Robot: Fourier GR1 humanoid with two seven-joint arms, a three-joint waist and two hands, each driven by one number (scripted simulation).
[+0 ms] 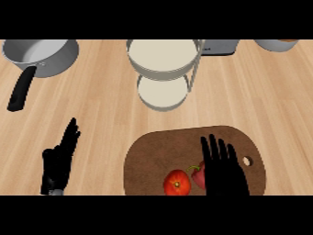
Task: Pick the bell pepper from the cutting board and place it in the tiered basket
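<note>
Head view: open right hand (223,167) covers bell pepper (198,176) beside tomato (177,182); left hand (60,158) open.

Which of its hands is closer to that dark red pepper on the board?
The right hand: it is over the cutting board, partly covering the bell pepper. The left hand rests off the board, far to the pepper's left.

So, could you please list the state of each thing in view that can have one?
Left hand: open, fingers straight, resting over bare counter.
Right hand: open, fingers straight, over the cutting board, holding nothing.
Bell pepper: on the cutting board, partly hidden by the right hand, not yet picked.
Tomato: lying on the cutting board.
Cutting board: flat on the counter.
Tiered basket: upright, both tiers empty.
Saucepan: upright, empty.
</note>
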